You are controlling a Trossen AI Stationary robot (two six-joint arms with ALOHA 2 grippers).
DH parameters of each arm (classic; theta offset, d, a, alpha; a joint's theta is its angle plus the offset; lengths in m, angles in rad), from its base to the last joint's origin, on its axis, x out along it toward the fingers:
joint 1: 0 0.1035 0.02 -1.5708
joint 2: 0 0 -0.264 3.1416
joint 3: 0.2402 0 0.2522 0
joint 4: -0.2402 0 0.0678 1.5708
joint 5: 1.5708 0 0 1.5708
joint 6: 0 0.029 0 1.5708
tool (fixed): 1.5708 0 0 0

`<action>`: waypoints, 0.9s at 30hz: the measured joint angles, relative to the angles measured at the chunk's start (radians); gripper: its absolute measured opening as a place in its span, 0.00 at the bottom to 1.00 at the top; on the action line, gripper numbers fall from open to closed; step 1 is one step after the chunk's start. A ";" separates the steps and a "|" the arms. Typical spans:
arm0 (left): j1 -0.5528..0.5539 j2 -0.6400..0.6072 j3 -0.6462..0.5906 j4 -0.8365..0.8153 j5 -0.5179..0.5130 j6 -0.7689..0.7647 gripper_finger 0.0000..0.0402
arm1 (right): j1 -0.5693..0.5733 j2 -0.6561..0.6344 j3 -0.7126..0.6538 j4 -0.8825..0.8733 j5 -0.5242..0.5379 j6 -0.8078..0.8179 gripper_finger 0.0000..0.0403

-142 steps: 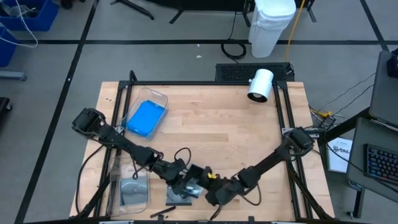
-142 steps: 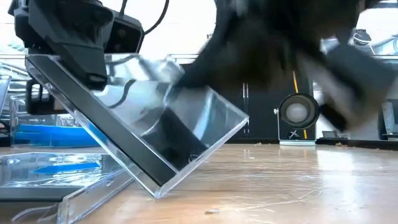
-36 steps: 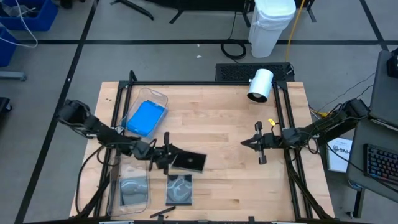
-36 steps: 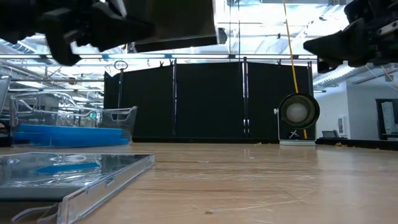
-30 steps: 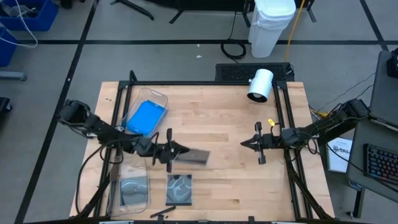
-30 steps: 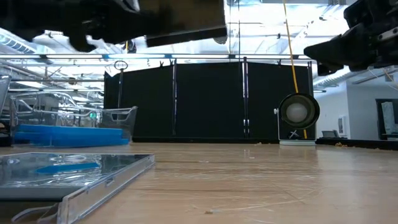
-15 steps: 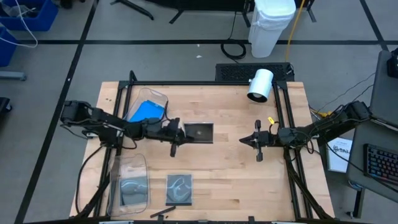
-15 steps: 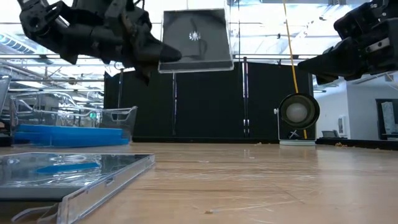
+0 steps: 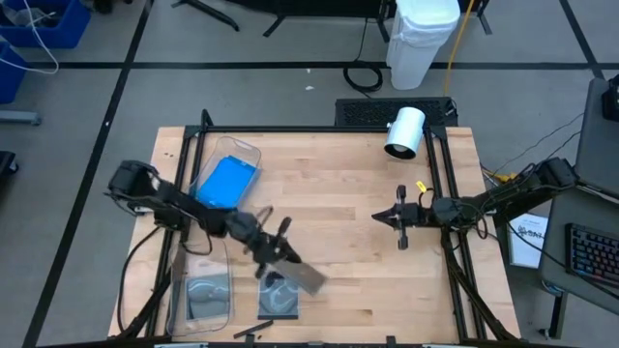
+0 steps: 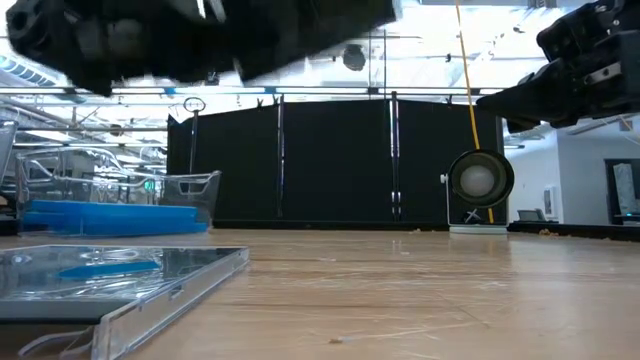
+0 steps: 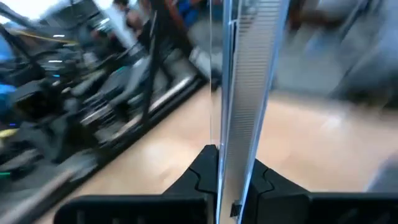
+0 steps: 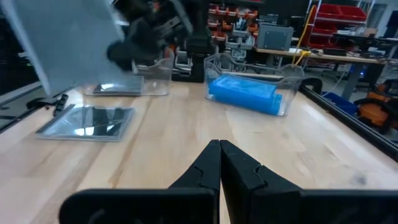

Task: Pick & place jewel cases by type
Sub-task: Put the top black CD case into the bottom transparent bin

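My left gripper is shut on a grey jewel case, held in the air above the table's near middle. In the left wrist view this case shows edge-on. Just below it, another grey jewel case lies flat on the table. Blue jewel cases lie in a clear bin at the far left. A second clear bin at the near left holds grey cases. My right gripper hangs shut and empty at the right. My left gripper pinches the grey jewel case by one edge between its two fingers. The fingers reach out nearly level from the table's left. The case stands on edge in the hold, sticking out beyond the fingertips, lifted clear of the table.
A white cylinder stands at the table's far right. A small dark stick lies at the near edge. The bare wood in the table's middle lies between the two grippers.
My left gripper has swung with the grey case first toward the far edge, then partway back toward the near edge, ending higher up, turning as it went. The case has turned about with it and stays clear of the table.
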 joint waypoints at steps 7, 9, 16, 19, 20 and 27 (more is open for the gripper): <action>-0.065 0.208 0.146 0.011 -0.524 0.244 0.08 | -0.029 0.003 0.000 -0.002 -0.056 0.005 0.00; -0.066 0.236 0.214 -0.032 -0.695 0.257 0.09 | -0.038 0.004 0.000 0.009 -0.074 0.008 0.00; -0.059 0.288 0.409 -0.394 -1.368 -0.070 0.05 | -0.067 0.006 0.000 0.016 -0.078 -0.012 0.00; -0.016 0.278 0.447 -0.611 -1.337 -0.374 0.05 | -0.078 0.007 0.000 0.014 -0.081 -0.012 0.00; 0.002 0.276 0.459 -0.683 -1.288 -0.465 0.05 | -0.080 0.008 0.000 0.009 -0.088 -0.007 0.00; 0.172 0.273 0.525 -0.919 -0.755 -0.798 0.06 | -0.076 0.016 0.000 -0.023 -0.105 0.074 0.00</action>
